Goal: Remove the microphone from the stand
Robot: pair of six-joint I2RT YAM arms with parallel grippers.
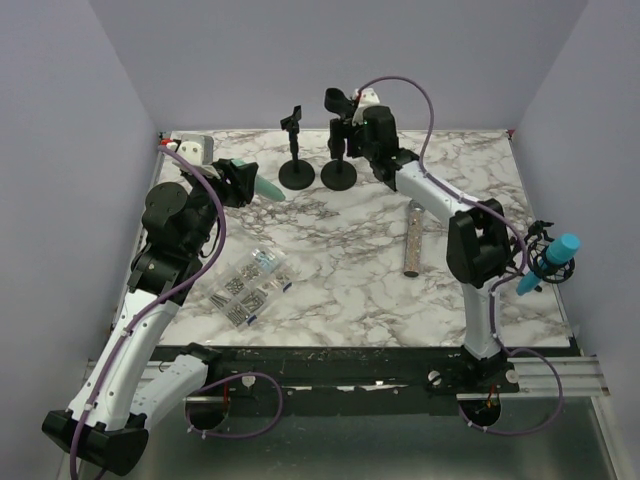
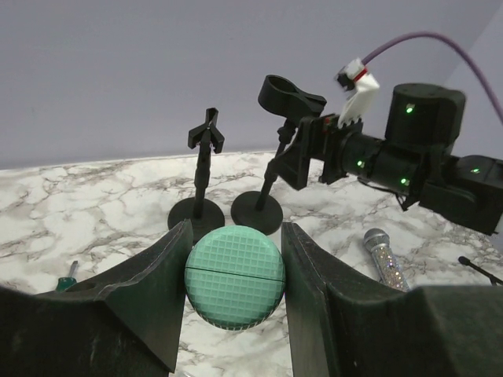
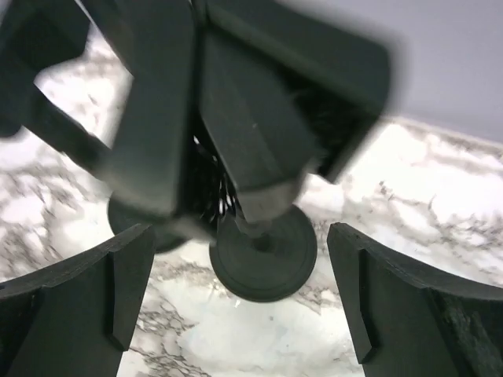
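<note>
Clearly the green mic (image 2: pixel 234 292) is out of the stand (image 1: pixel 339 172), clamped between the fingers of the left gripper (image 2: pixel 236 267) at the table's (image 1: pixel 350 295) far left. The right gripper (image 3: pixel 240 263) gapes wide astride that stand's post, gripping nothing. To finish well, I'd lower the mic onto bare marble, clear of the screw bag (image 1: pixel 250 285), and let go only once it rests. The top looks glossy, so a round mic may roll. Plain lilac walls (image 1: pixel 400 50) close it in.
</note>
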